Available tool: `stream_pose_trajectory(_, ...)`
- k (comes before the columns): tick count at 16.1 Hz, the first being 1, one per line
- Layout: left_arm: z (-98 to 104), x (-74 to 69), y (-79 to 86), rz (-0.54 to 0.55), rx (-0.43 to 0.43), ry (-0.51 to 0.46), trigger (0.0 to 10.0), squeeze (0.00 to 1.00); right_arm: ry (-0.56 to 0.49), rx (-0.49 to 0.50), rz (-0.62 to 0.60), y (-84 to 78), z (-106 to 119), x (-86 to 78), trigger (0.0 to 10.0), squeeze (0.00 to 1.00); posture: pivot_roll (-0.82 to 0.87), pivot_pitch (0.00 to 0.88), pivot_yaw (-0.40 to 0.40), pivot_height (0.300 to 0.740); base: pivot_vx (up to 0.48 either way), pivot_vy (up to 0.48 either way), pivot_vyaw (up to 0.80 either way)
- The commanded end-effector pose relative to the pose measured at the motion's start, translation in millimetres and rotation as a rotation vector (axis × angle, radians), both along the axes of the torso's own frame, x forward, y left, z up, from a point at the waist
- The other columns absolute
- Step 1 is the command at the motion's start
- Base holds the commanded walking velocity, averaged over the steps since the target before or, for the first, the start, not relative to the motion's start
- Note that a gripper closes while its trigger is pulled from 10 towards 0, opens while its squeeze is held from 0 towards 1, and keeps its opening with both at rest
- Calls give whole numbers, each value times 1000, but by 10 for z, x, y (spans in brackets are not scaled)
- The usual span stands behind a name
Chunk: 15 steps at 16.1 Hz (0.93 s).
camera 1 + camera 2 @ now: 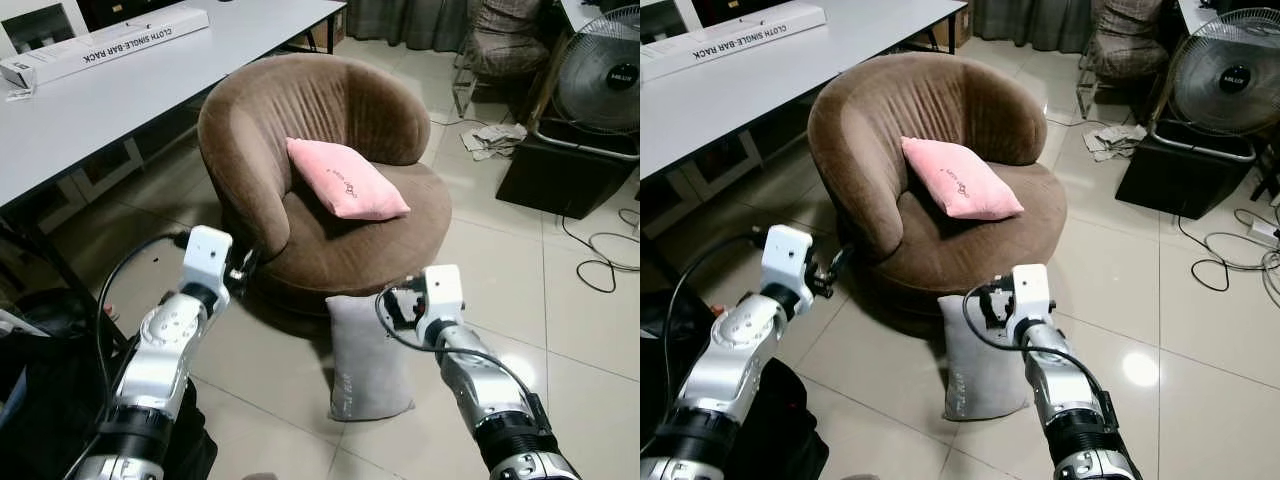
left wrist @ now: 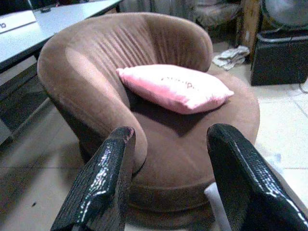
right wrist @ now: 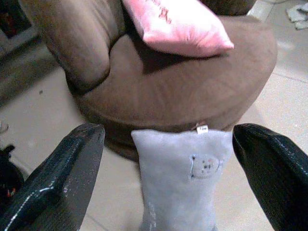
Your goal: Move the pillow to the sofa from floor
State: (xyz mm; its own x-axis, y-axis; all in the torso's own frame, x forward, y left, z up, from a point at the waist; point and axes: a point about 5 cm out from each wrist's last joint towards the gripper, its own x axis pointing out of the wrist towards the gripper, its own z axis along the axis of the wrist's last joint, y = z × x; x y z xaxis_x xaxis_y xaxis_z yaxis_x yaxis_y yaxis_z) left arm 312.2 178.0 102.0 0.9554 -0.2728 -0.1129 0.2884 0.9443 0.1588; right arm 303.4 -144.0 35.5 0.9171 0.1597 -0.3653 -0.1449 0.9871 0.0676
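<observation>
- The grey pillow, soft, rectangular, with a small printed face, leaned on the brown velvety round sofa.
- The right pincer gaped wide around it, gripping nothing.
- The left pincer was open, empty.

Room's pretty cluttered around the white table — a long white box printed "CLOTH SINGLE-BAR RACK" lies on top of it near its far edge. Well off to the side from the table, a standing fan sits on a black box, with crumpled paper on the tile floor just beside that box. Black cables trail over the tiles nearby — and a grey curtain hangs beyond the table's end.
</observation>
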Motion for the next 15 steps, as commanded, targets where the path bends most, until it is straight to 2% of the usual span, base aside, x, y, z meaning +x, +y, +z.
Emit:
stream_pose_trajectory(1,-23,-14,-4,-18,37,17,10000,0,-25,3,-26,-57,40,17,10000,0,128,0,8,740,0,0,0)
stream_pose_trajectory(4,-177,-106,54,11,58,63,10000,0,8,-44,-10,-78,-27,-22,10000,0,128,0,3,740,0,0,0)
stream_pose_trajectory(6,-264,-138,128,68,92,105,10000,0,45,-74,14,-71,-82,-59,10000,0,142,0,-9,740,0,0,0)
stream_pose_trajectory(8,-259,-175,156,103,71,87,10000,0,73,-81,35,-48,-140,-96,10000,0,158,0,-20,740,0,0,0)
stream_pose_trajectory(15,-258,-259,134,114,43,77,10000,0,79,-99,53,-51,-183,-119,10000,0,165,0,-18,740,0,0,0)
